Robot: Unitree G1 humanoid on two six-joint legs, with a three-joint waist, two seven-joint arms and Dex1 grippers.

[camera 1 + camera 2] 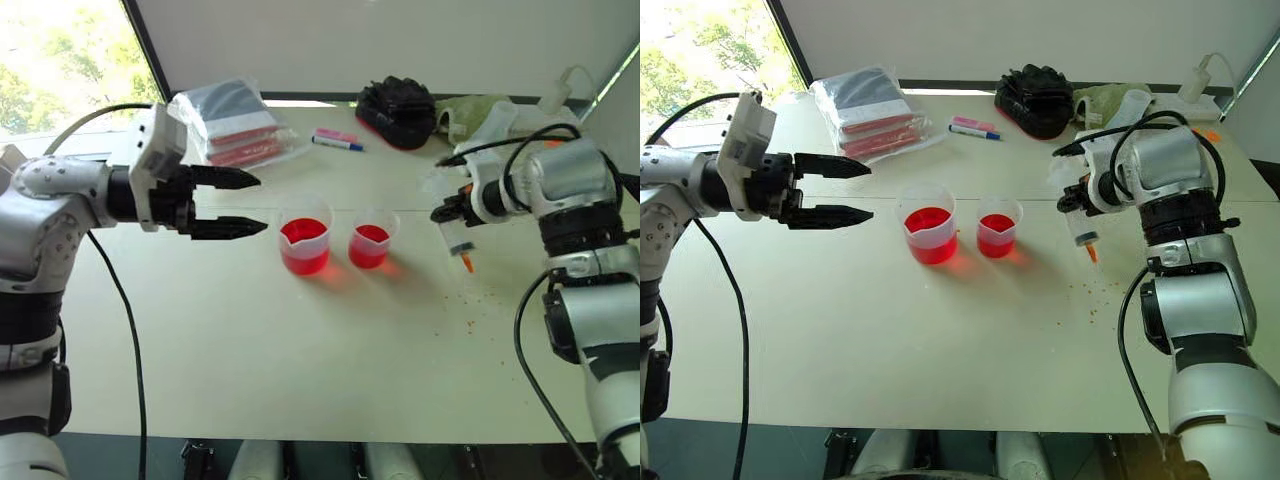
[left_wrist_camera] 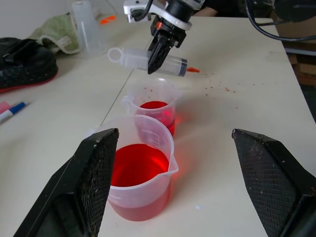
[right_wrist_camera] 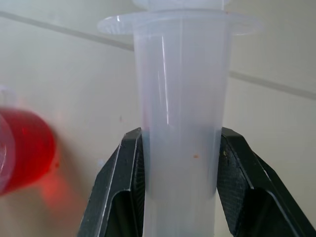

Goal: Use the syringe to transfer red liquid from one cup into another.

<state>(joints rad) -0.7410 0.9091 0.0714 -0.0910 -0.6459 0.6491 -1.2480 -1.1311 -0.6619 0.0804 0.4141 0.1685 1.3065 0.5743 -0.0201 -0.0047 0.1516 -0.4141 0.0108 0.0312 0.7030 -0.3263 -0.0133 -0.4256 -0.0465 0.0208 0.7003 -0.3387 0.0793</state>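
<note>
Surveying the counter (image 1: 250,370) from left to right, no brand, label or writing can be read on any item. The left claw (image 1: 245,203) hangs above the counter's left part, its two black fingers spread wide and holding nothing, pointing toward the cups. Behind it, near the far edge, lies a clear bag (image 1: 232,122) of dark and red flat items, and just right of that a pink marker (image 1: 335,135) and a blue-capped marker (image 1: 337,144). At centre stands the wider cup (image 1: 305,236), clear plastic with a pouring lip, holding red liquid (image 1: 304,234) to roughly mid-height. Just beside it on the right, apart from it, stands the narrower cup (image 1: 373,238), also clear with a lip and also holding red liquid. A black bundle (image 1: 397,110) and a green cloth (image 1: 466,115) lie at the far edge behind the cups. Right of the cups, the right claw (image 2: 157,58) is clenched on the syringe (image 2: 148,59), gripping its clear barrel at mid-length and holding it off the counter. The barrel looks empty and clouded; its orange-red tip (image 1: 467,263) points down toward the counter, and the ring handle (image 2: 114,55) sits at the opposite, upper end, the long axis tilted. Small red specks (image 1: 470,298) dot the counter below the tip.
</note>
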